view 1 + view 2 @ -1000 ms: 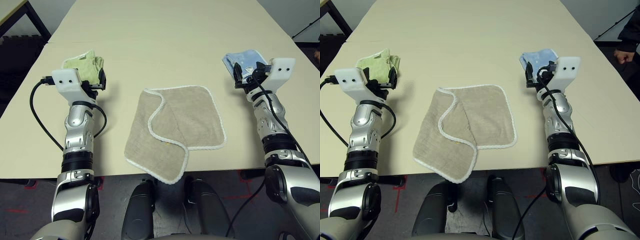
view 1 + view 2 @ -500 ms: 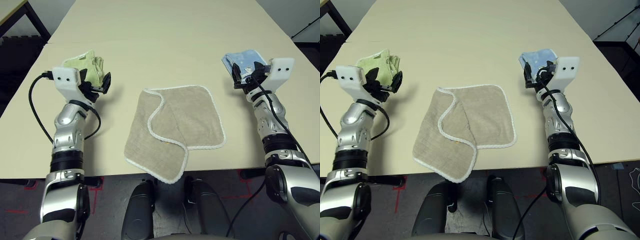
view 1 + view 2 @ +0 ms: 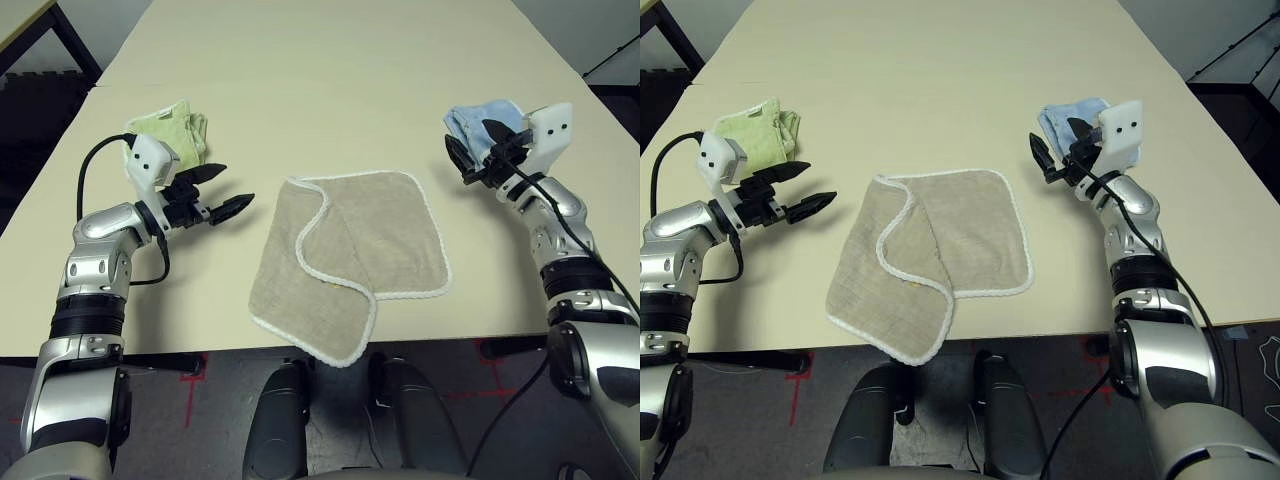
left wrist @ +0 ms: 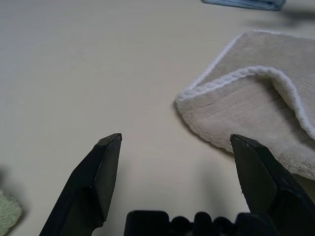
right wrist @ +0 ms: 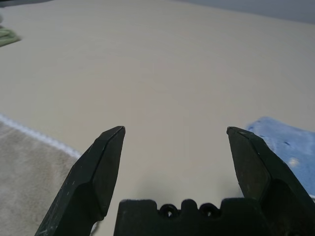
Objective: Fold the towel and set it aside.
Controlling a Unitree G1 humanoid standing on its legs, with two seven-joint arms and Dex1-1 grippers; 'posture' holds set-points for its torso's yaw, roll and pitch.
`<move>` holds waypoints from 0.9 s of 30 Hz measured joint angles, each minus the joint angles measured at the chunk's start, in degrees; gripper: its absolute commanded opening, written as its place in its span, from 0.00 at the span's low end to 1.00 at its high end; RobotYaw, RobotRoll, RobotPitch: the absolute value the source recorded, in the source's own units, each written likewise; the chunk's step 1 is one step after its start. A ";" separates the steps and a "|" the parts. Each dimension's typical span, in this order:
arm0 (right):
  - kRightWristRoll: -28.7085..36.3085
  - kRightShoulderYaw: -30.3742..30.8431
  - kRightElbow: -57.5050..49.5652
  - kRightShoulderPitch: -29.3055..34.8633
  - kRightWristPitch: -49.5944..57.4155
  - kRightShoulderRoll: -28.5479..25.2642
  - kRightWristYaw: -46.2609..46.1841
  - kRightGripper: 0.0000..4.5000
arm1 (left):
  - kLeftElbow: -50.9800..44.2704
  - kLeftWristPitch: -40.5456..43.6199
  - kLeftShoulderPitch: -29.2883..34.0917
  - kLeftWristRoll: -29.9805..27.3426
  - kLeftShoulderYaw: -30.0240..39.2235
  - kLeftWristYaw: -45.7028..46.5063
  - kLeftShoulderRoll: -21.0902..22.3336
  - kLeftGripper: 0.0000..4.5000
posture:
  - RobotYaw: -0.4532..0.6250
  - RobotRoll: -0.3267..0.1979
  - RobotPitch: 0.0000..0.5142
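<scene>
The beige towel with white edging lies flat near the table's front edge, its left part folded over onto the middle and one corner hanging past the edge. My left gripper is open, pointing toward the towel's far left corner from the left, a short way off. On the right, my right gripper is open above the table, beyond the towel's far right corner, with nothing between its fingers.
A crumpled light green cloth lies behind my left gripper at the table's left. A light blue cloth lies just behind my right gripper. The table's front edge runs close under the towel.
My left arm has swung outward and its gripper now points sideways at the towel. The right gripper has turned inward toward the towel. The towel has not moved.
</scene>
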 measured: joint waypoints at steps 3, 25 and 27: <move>-1.13 1.72 3.01 -3.60 2.28 -1.87 5.26 1.00 | -2.08 0.55 0.40 -0.32 -0.17 -1.20 -0.01 0.99 | 0.45 0.62 0.37; -16.03 12.64 21.85 -16.22 7.12 -3.04 16.55 1.00 | -16.59 7.15 4.87 -5.15 0.30 -0.47 -2.52 0.99 | 0.53 0.62 0.41; -17.05 12.95 22.18 -16.76 7.09 -2.50 16.28 1.00 | -17.64 7.90 4.94 -5.50 0.30 0.05 -2.57 0.99 | 0.53 0.62 0.41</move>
